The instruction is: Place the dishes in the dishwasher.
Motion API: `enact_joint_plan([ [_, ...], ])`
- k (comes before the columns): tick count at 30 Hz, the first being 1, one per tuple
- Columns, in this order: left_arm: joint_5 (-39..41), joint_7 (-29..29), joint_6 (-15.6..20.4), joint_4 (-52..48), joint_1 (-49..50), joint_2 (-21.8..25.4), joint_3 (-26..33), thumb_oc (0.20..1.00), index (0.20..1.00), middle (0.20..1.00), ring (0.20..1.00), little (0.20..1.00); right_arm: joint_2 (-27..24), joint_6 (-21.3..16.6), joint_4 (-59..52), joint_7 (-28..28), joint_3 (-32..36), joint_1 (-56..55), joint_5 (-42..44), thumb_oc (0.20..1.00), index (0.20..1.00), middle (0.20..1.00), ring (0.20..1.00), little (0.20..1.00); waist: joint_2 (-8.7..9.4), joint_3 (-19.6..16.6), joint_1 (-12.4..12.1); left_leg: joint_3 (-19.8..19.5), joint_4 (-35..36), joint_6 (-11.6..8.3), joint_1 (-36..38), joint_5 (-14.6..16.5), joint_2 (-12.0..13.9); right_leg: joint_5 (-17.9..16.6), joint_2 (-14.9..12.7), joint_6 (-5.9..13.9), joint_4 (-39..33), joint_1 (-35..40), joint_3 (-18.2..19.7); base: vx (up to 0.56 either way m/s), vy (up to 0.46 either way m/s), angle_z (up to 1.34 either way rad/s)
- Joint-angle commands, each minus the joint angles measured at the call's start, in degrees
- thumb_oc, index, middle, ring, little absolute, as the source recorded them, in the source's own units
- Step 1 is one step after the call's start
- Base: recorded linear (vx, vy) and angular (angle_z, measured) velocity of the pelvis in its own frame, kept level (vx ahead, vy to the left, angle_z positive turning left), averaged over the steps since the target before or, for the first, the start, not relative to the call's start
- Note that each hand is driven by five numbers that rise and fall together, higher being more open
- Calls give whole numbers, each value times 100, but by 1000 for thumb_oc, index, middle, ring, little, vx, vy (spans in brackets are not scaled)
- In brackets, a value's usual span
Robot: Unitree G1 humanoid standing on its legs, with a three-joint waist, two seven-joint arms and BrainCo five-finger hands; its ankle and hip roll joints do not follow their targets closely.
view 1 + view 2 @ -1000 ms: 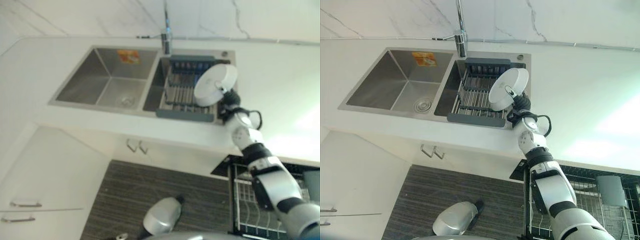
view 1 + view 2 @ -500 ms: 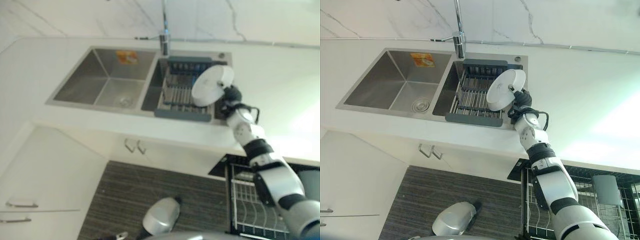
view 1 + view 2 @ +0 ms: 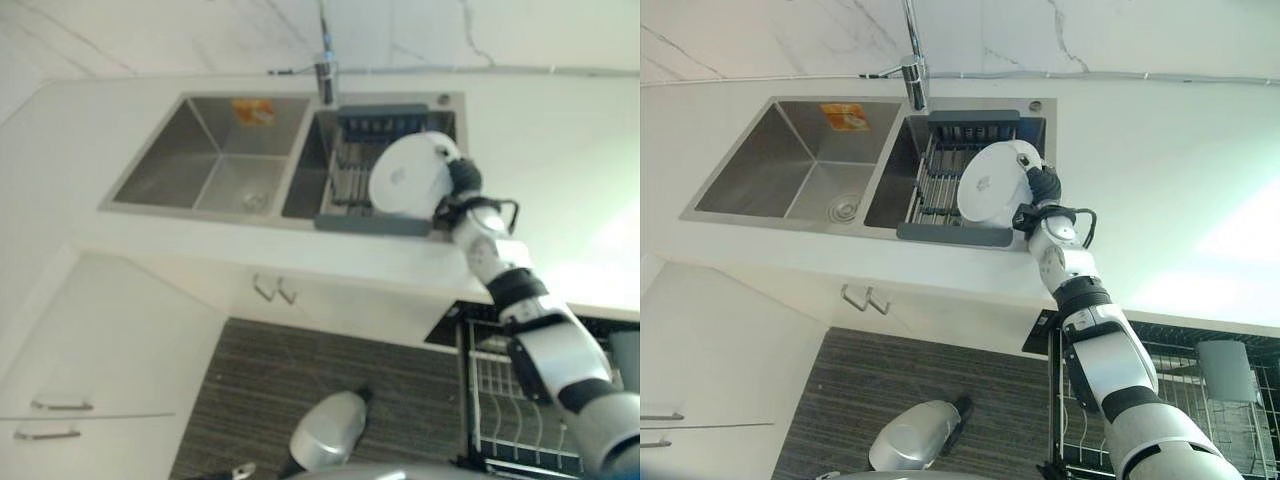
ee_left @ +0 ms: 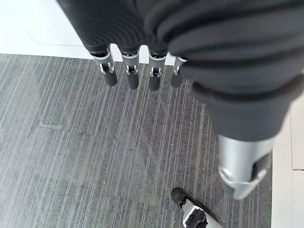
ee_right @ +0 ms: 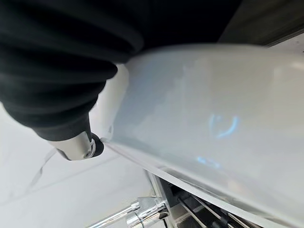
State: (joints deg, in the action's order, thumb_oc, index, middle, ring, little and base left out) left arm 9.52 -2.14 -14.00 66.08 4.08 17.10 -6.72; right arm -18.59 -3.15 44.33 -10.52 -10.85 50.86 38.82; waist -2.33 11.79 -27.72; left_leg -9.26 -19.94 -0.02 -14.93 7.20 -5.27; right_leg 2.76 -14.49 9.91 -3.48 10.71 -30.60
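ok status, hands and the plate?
Right hand shut on white plate, held above the sink rack. Left hand open, idle over the floor. Dishwasher rack pulled out below, nothing in the way.

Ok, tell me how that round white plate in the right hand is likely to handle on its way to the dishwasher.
The round white plate looks rigid and glossy, so probably slippery. The right hand grips it at one rim, above the dark sink rack, so it may pivot. Likely ceramic: a knock could chip it.
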Motion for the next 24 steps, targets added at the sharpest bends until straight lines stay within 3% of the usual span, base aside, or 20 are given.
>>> enact_joint_plan([
  [1,-273,-7,-111,103,161,473,-354,1000,1000,1000,1000,1000,-216,-644,-536,88,-129,199,-44,200,200,200,200,200,182,-227,-62,-161,1208,-464,-162,-1000,389,-323,-431,206,189,746,-57,-43,-37,-5],
  [6,-236,-57,-81,54,236,455,-350,1000,1000,1000,1000,1000,-140,-889,-895,-105,13,93,301,200,200,200,200,200,206,-255,-10,-85,1255,-480,-83,-984,455,-362,-407,221,125,752,-25,-57,-51,-6],
  [11,-241,-187,-75,69,263,409,-347,1000,1000,1000,1000,1000,215,-1384,-1279,-624,338,-46,679,200,200,200,200,200,202,-362,49,-3,1448,-505,101,-992,541,-396,-353,227,69,770,-6,-56,-87,-14],
  [17,-309,-302,-129,34,260,364,-282,1000,1000,1000,1000,1000,310,-1629,-1745,-919,452,-302,739,200,200,200,200,200,248,-460,202,65,1728,-504,361,-1021,601,-415,-276,221,30,731,136,-73,-93,-7],
  [20,-228,-387,-244,18,255,337,-286,1000,1000,1000,1000,1000,330,-1745,-2046,-1013,485,-487,863,200,200,200,200,200,260,-507,332,184,1843,-452,453,-1143,627,-553,-276,216,31,649,156,-115,-60,-15],
  [24,-246,-396,-129,352,145,357,-126,1000,1000,1000,1000,1000,545,-2035,-2598,-998,518,-918,1172,200,200,200,200,200,351,-581,641,446,2045,-441,742,-1120,732,-608,-218,212,43,548,375,-138,-123,-26],
])
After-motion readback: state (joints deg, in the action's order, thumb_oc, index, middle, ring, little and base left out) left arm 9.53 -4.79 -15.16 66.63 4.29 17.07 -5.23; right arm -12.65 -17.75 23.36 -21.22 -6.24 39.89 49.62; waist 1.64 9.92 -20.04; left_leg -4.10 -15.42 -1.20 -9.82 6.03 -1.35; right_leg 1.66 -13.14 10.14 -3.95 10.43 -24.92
